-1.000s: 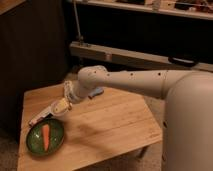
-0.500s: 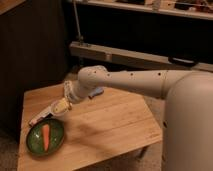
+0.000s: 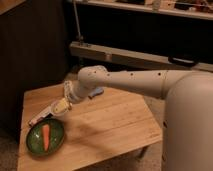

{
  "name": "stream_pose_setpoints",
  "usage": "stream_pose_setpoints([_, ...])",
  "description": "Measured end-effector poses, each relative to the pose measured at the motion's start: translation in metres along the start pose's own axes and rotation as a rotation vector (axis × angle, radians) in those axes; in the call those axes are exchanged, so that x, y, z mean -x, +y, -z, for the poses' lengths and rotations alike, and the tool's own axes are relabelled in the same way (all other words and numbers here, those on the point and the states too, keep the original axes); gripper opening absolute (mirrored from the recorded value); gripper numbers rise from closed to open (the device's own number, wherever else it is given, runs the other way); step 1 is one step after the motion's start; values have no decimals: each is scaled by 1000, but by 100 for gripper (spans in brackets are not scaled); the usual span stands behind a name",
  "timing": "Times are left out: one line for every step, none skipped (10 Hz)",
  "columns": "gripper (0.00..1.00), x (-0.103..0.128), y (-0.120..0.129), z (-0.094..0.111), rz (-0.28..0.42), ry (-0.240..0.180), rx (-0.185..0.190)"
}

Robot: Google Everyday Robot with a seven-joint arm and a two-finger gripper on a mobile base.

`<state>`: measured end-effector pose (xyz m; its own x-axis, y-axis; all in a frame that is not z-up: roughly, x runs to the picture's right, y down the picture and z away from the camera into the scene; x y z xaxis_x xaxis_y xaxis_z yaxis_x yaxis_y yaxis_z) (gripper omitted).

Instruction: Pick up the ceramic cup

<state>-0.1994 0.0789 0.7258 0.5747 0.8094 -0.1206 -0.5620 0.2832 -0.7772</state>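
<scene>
My gripper (image 3: 60, 106) hangs low over the left part of the wooden table (image 3: 110, 130), at the end of the white arm (image 3: 125, 80) that reaches in from the right. A pale rounded shape sits right at the gripper's tip, and I cannot tell whether it is the ceramic cup or part of the gripper. No separate cup shows elsewhere on the table. The gripper is just above and to the right of the green bowl (image 3: 35, 145).
The green bowl holds a carrot (image 3: 45, 136) near the table's front left corner. A flat white bar-shaped thing (image 3: 40, 117) lies just left of the gripper. A small blue thing (image 3: 97, 91) lies behind the arm. A dark cabinet and a metal rail stand behind the table.
</scene>
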Motion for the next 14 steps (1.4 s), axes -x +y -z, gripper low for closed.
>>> stream_pose_setpoints([80,0,0,0,0,0,0])
stream_pose_setpoints([80,0,0,0,0,0,0])
stream_pose_setpoints([80,0,0,0,0,0,0])
stream_pose_setpoints([80,0,0,0,0,0,0])
stream_pose_setpoints([80,0,0,0,0,0,0])
stream_pose_setpoints([80,0,0,0,0,0,-1])
stream_pose_setpoints([80,1,0,1,2,2,-9])
stream_pose_setpoints([80,3,0,1,2,1,-30])
stream_pose_setpoints([80,18,6,3,0,-13,-90])
stream_pose_setpoints([80,29,8,3,-6,-25,-135])
stream_pose_setpoints([80,40,12,4,-11,-35,-185])
stream_pose_setpoints([80,50,17,0,-18,-41,-237])
stream_pose_setpoints([80,51,13,1,-28,-47,-278])
stream_pose_setpoints([80,45,8,4,-55,-47,-399])
